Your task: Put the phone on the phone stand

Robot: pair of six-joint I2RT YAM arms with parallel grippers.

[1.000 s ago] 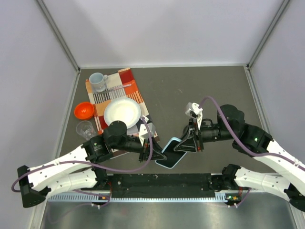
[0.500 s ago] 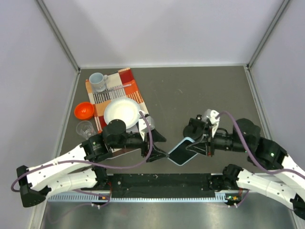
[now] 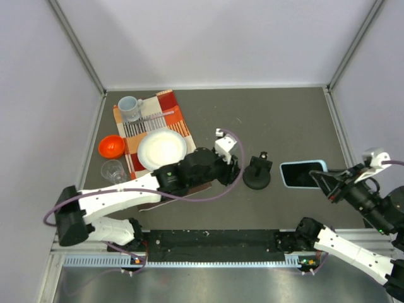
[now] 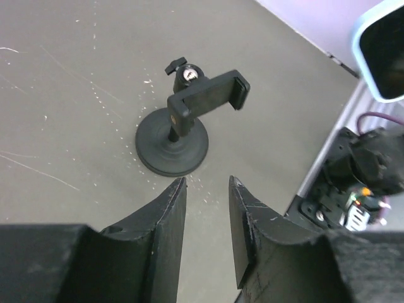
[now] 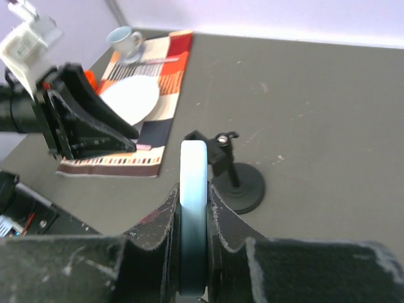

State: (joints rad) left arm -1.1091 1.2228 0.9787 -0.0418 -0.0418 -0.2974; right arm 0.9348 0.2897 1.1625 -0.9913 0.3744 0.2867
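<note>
Holding one phone (image 3: pixel 302 173) in right hand (image 5: pixel 192 205), one phone stand (image 3: pixel 257 175), left hand (image 4: pixel 206 188) parted

This is a robotics lab test cell: plain pale walls (image 3: pixel 214 38) enclose a grey desk (image 3: pixel 265 113) carrying bolted robot arms (image 3: pixel 113 201).

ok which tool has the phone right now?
The right tool, shut on the edge of the phone. The left tool is empty, jaws apart, facing the phone stand.

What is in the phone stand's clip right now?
Nothing; the clip on the phone stand is empty. The phone is beside it, in the right gripper. The clip's back is hidden.
</note>
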